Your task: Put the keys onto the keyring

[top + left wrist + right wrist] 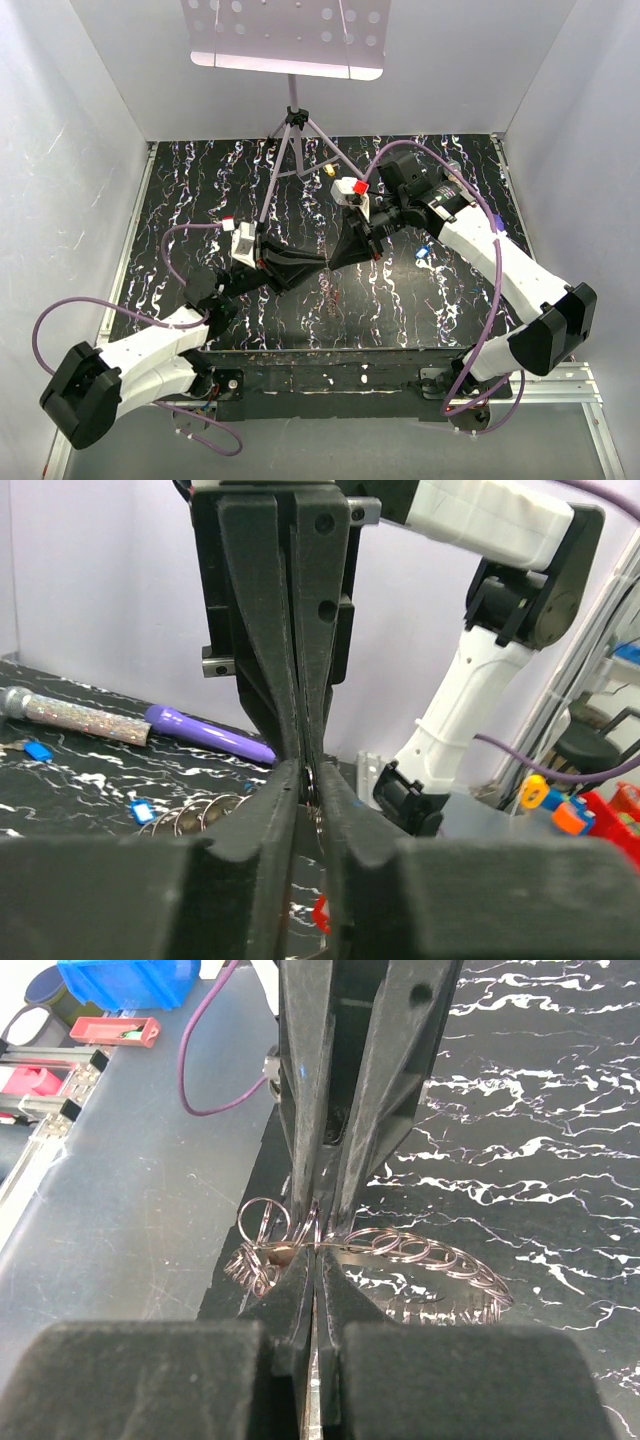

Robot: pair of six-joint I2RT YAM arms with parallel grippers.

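Note:
The keyring (pixel 440 1257), a thin metal loop strung with many small rings, hangs high above the black table between my two grippers. In the right wrist view my right gripper (pixel 317 1250) is shut on its wire, and the left gripper's fingers (pixel 305 1110) come down onto the same spot from above. My left gripper (pixel 310 775) is opening at the ring wire, tip to tip with the right fingers (pixel 270 630). A red key (pixel 322 912) shows below the left jaws. Two blue keys (pixel 140 812) (pixel 38 750) lie on the table. The grippers meet mid-table (pixel 328 263).
A purple pen (pixel 210 732) and a glittery tube (pixel 80 718) lie end to end behind the keys. A tripod stand (pixel 293 120) with a perforated plate stands at the back centre. A small blue piece (pixel 422 253) lies under the right arm. White walls enclose the table.

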